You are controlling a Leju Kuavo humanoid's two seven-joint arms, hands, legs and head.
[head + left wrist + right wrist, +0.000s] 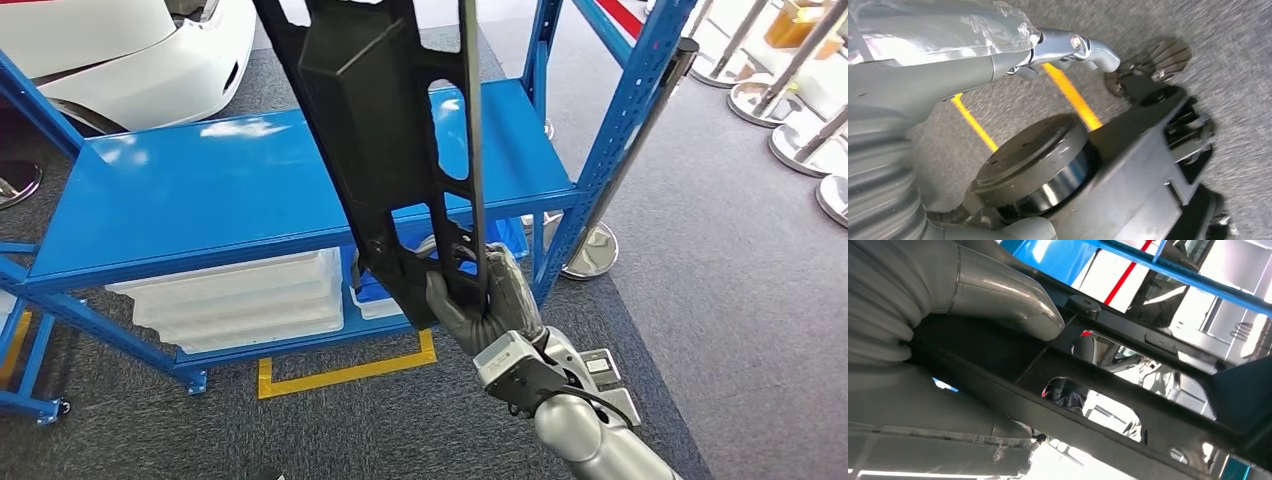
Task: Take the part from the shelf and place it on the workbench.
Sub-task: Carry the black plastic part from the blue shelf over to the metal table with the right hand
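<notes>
R hand [487, 300] clenched on lower end of black part [385, 120], part upright above blue shelf [200, 190], clear of it. L hand [1068, 47] hangs over floor, open and empty. Risk: long part swings, clips shelf post when I turn.

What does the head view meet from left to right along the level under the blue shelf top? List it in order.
White stacked bins → black part gripped at its lower end by the right hand → blue shelf upright → chrome stanchion base → grey carpet.
</notes>
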